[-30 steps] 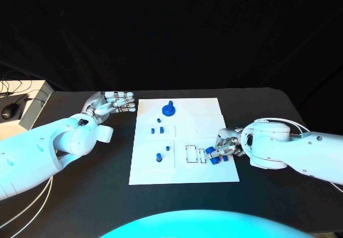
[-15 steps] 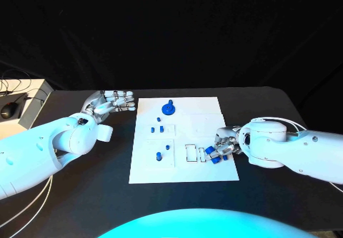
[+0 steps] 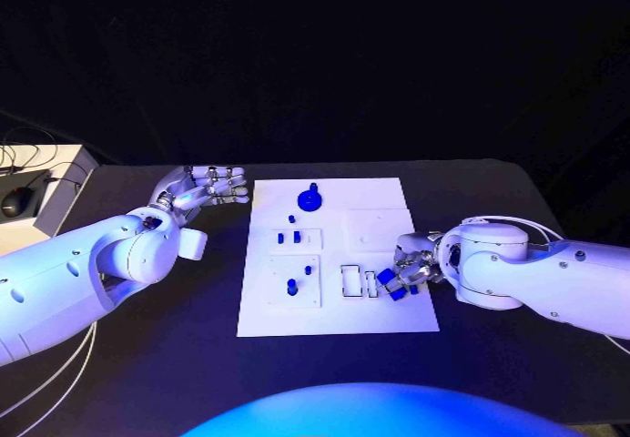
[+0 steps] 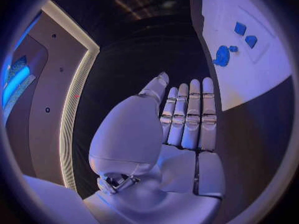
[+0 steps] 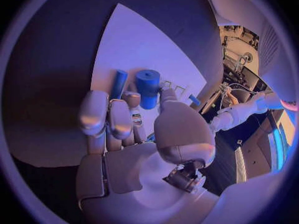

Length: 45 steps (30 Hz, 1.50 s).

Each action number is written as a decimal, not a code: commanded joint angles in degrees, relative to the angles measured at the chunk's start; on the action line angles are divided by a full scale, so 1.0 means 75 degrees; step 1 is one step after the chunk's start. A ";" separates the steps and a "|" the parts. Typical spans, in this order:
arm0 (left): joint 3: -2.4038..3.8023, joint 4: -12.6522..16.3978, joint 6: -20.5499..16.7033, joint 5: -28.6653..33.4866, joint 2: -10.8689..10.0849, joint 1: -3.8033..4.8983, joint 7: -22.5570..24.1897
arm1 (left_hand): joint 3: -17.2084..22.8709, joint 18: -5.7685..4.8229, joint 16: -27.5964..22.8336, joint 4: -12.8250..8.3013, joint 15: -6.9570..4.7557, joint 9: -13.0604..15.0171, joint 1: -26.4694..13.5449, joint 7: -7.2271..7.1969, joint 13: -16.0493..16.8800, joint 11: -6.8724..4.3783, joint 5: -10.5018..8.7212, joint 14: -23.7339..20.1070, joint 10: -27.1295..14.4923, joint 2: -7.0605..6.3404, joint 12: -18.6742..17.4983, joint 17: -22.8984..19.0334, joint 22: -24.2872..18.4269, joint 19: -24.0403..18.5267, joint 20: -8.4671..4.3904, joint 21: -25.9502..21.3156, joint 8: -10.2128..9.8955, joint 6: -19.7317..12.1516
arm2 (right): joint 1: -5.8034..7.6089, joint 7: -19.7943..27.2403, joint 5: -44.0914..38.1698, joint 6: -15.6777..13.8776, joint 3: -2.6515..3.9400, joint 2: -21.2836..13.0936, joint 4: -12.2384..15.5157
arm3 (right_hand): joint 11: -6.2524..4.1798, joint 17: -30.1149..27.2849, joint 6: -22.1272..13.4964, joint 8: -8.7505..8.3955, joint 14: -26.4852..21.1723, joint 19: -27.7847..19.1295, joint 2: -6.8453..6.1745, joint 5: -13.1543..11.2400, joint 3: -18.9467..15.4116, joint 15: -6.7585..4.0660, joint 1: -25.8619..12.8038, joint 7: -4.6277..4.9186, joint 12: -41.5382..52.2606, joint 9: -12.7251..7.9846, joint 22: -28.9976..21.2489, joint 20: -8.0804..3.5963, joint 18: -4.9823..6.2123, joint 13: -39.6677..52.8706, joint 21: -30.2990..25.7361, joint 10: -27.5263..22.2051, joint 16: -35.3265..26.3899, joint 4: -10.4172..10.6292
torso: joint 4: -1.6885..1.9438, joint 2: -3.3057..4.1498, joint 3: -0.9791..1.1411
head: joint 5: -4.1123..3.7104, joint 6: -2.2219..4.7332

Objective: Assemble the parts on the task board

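Little has moved since the earlier frames: right hand point(image 3: 410, 271) stays low at the board's right edge, right of centre in the head view, shifted only slightly; left hand point(image 3: 205, 189) is unchanged.

Right hand's fingers point(image 5: 112, 118) are clenched around a blue cylinder point(image 5: 147, 87), with a thinner blue pin point(image 5: 118, 84) just beside it. Left hand hovers over the counter point(image 3: 157, 364) at upper left, off the white board point(image 3: 335, 319), fingers extended, side by side, grasping nothing.

Progress, as judged: partway. Blue disc point(image 3: 309, 199) sits at the board's top; small blue pieces point(image 3: 289, 238) stand in the left column. Outlined slots point(image 3: 350, 280) beside the right hand look unfilled; the held cylinder is not yet seated.
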 commanded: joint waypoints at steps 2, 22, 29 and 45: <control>0.0005 0.0011 0.0073 0.0043 -0.0003 -0.0002 0.0037 | 0.0006 -0.0028 0.0025 0.0042 0.0000 -0.0002 -0.0013 -0.0002 -0.0004 0.0004 0.0001 -0.0013 -0.0041 -0.0027 -0.0002 0.0007 -0.0007 0.0046 0.0025 -0.0034 0.0001 -0.0042 | -0.0017 -0.0022 0.0788 -0.0726 -0.0031 -0.0060 0.0044 | -0.0071 0.0004 0.0009 0.0112 0.0047 0.0415 0.0197 0.0313 0.0023 -0.0023 0.0082 -0.0083 0.0016 -0.0106 0.1031 0.0002 -0.0154 -0.0019 0.0067 0.0013 0.0005 -0.0163 | -0.0002 0.0000 -0.0002 | 0.0007 0.0012; 0.0005 0.0010 0.0068 0.0054 0.0005 -0.0001 0.0021 | 0.0006 -0.0029 0.0028 0.0063 -0.0002 -0.0001 -0.0012 0.0001 -0.0005 0.0001 0.0005 -0.0006 -0.0035 -0.0025 -0.0004 0.0010 -0.0034 0.0056 0.0022 -0.0028 0.0003 -0.0035 | 0.0498 -0.0034 0.2555 -0.1330 -0.0016 -0.0123 0.0385 | -0.0078 -0.0010 -0.0019 0.0150 0.0044 0.0401 0.0274 0.0430 0.0018 -0.0027 -0.0003 -0.0088 -0.0007 -0.0097 0.1035 -0.0008 -0.0165 -0.0043 0.0118 0.0003 -0.0014 -0.0323 | 0.0007 0.0005 -0.0015 | 0.0016 0.0041; 0.0005 0.0016 0.0067 0.0055 0.0012 -0.0001 0.0017 | 0.0007 -0.0029 0.0027 0.0065 -0.0003 -0.0003 -0.0003 0.0021 -0.0004 0.0003 0.0004 -0.0006 -0.0029 -0.0032 -0.0002 0.0010 -0.0047 0.0060 0.0020 -0.0025 -0.0001 -0.0047 | 0.0478 -0.0050 0.2802 -0.1215 -0.0039 0.0264 0.0169 | -0.0073 -0.0017 -0.0029 0.0149 0.0041 0.0394 0.0288 0.0409 0.0024 -0.0024 -0.0004 -0.0083 -0.0026 -0.0101 0.1032 -0.0006 -0.0164 -0.0053 0.0108 -0.0016 -0.0024 -0.0350 | 0.0017 0.0003 -0.0019 | 0.0033 0.0074; 0.0005 0.0046 0.0071 0.0055 -0.0013 -0.0001 0.0018 | 0.0012 -0.0033 0.0026 0.0089 -0.0002 -0.0002 -0.0004 0.0020 -0.0005 0.0005 0.0003 -0.0005 -0.0032 -0.0033 -0.0003 0.0009 -0.0073 0.0063 0.0019 -0.0022 0.0001 -0.0045 | 0.0313 -0.0070 0.2457 -0.1197 -0.0059 0.0686 -0.0043 | -0.0069 -0.0037 -0.0032 0.0160 0.0039 0.0386 0.0315 0.0244 0.0006 -0.0022 -0.0055 -0.0080 -0.0017 -0.0102 0.1023 -0.0003 -0.0159 -0.0057 0.0076 -0.0018 -0.0045 -0.0342 | 0.0015 0.0010 -0.0016 | 0.0066 0.0027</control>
